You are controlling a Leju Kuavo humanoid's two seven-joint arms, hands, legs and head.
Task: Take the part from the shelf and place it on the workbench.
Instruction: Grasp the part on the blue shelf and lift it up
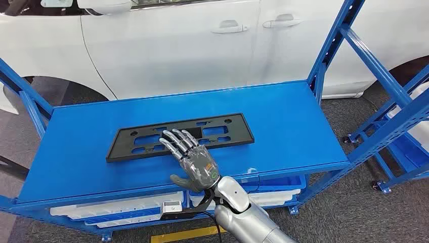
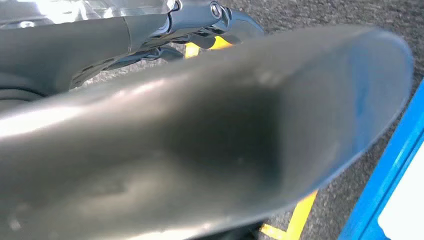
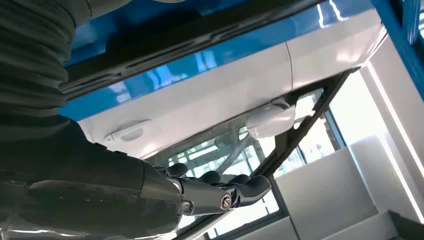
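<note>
Head view: right hand [image 1: 195, 161] spread over black part [image 1: 152, 142].

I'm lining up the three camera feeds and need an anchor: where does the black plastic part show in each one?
Head view: the black part lies flat mid-shelf, the right robot hand reaching over its near edge.
Left wrist view: not in it.
Right wrist view: a dark strip against the blue surface may be it; cannot tell.
Shared landmark: the white car, seen in the head and right wrist views.

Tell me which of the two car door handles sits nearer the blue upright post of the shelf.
The right-hand door handle; it sits closer to the blue upright post than the other handle, which lies further left on the white car.
</note>
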